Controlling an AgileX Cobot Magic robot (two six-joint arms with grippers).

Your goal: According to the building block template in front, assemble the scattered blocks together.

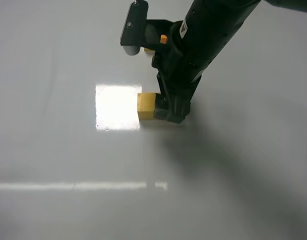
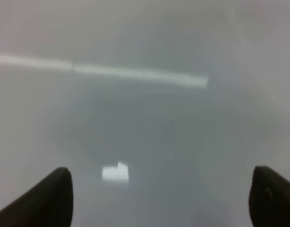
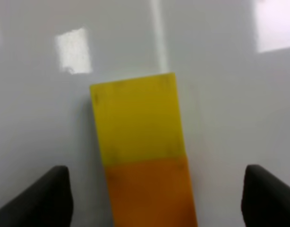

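Two cubes to track on the grey table (image 1: 53, 150), yellow cube (image 3: 135, 118) and orange cube (image 3: 149, 194), lying end to end with faces touching and edges roughly in line, seen from the right wrist view as one straight bar. Hovering right over them, the right gripper (image 3: 155, 172), jaws spread wide, one finger on each side and well clear of the wood, pinching nothing. From high up, only the yellow end showing beside the fingers, the orange end hidden beneath the arm. Farther back, tucked behind the wrist camera, a sliver of the building block template (image 1: 163, 38), mostly covered, so no clean comparison of colour order from here. Off to the side, the left gripper (image 2: 159, 177), likewise spread and empty, looking down at nothing but table. Looks like the joining step at its close, with the pair seemingly assembled. Next up, probably a straight lift away: rising cleanly without brushing either cube, keeping the fingers apart to avoid dragging the bar askew. Worth checking afterwards for any gap at the seam and a match with the template; failing that, a gentle nudge from one end
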